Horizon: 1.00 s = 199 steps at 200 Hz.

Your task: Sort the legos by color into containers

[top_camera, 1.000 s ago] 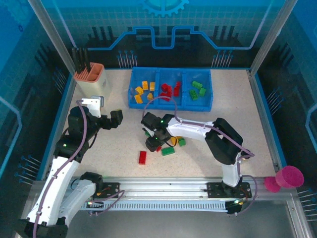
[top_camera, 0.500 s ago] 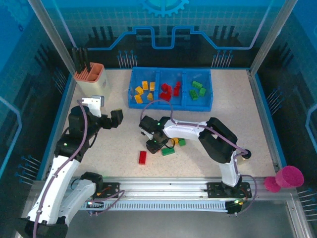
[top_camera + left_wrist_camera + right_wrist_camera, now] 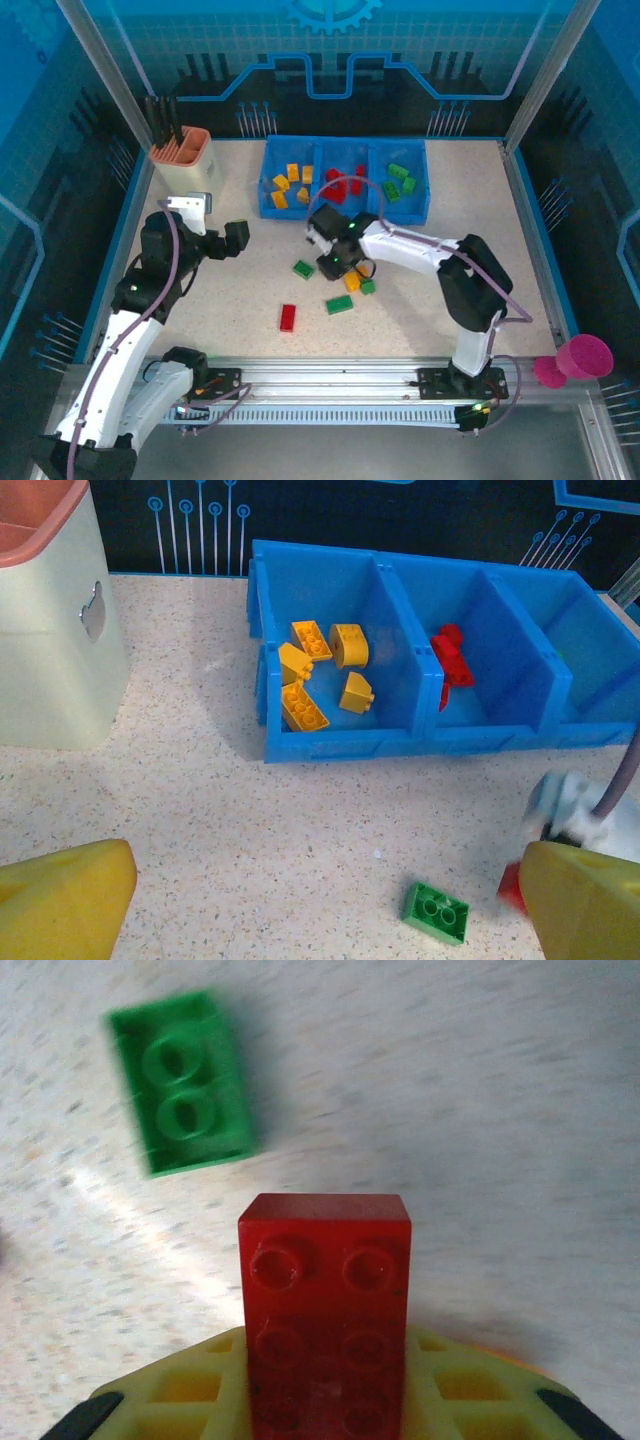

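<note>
The red lego (image 3: pixel 325 1310) is sitting clamped between the right gripper's (image 3: pixel 335 263) narrowly set jaws, its long axis pointing straight out past the fingertips. The middle compartment (image 3: pixel 490 680), holding other reds, is lying ahead of those jaws, nearer this arm. The left gripper (image 3: pixel 325 910) is hanging wide open, gripping nothing.

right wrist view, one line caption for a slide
Right gripper clamps a red lego, a green lego lying flat on the speckled table beyond.
</note>
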Tool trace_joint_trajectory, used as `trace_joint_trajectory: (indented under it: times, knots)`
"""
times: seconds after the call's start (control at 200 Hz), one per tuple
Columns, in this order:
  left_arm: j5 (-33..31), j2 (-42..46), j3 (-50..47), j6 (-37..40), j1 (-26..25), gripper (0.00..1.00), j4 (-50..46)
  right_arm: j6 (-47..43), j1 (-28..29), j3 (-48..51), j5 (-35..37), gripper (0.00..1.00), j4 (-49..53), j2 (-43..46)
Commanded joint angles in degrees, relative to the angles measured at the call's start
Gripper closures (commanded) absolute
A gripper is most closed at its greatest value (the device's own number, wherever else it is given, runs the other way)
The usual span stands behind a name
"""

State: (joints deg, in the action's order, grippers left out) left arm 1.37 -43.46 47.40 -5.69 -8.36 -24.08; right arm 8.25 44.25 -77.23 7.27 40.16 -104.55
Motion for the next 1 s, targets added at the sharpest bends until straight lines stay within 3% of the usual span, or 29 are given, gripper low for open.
trace_joint_trajectory:
  times: [0.0,0.235,0.665,0.991]
  knots:
    - [0.2,-0.3,-0.3,-0.2,0.5,0.01,1.0,-5.5,-4.9,-3.8,2.4,0.7,-1.3,1.0]
    - [-0.2,-2.0,0.3,0.3,0.6,0.01,0.7,-11.2,-12.9,-15.9,1.9,0.71,-4.6,-8.7]
    - [-1.1,-2.7,0.4,0.9,0.6,0.01,0.3,-15.3,-16.3,-40.1,0.8,0.7,0.2,-27.8]
    - [-0.9,-2.8,0.5,0.7,0.6,0.01,0.3,-15.7,-16.7,-40.1,-0.5,0.46,-0.2,-26.3]
